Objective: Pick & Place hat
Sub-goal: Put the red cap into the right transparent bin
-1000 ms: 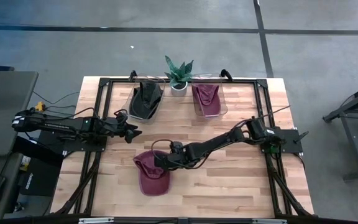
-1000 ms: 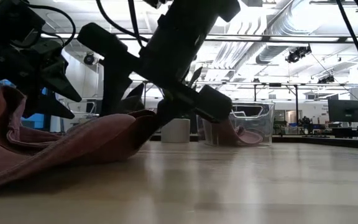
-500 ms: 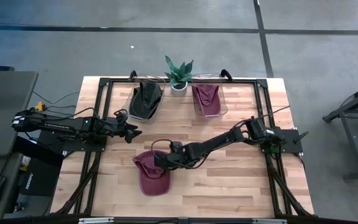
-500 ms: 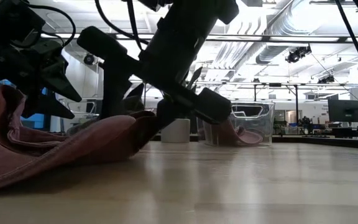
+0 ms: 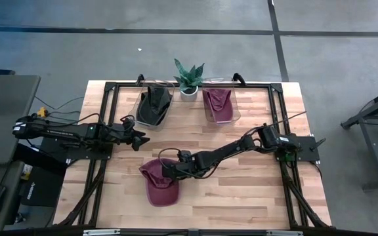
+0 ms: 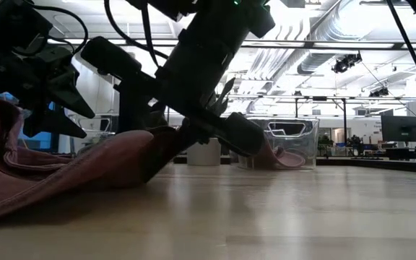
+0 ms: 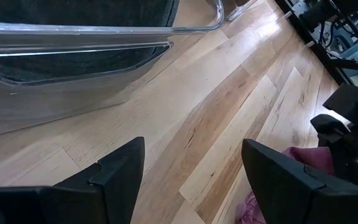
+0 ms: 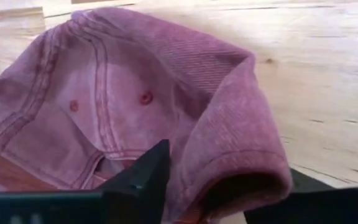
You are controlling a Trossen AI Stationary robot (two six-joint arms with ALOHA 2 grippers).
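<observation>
Right gripper pinching edge of red hat on table, fingers not fully clamped. Left gripper hanging open nearby.

Counting three caps sitting out: two maroon, one dark. Also two clear bins, one potted plant, two arms.

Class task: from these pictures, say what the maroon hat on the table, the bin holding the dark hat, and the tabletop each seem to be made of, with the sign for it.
Maroon hat: washed cotton-like twill, matte; ribbed weave, stitched seams and eyelets show.
Bin: clear, glossy, probably plastic; the dark hat shows through its wall.
Tabletop: light wood planks, smooth finish; grain and board joints are visible.
</observation>
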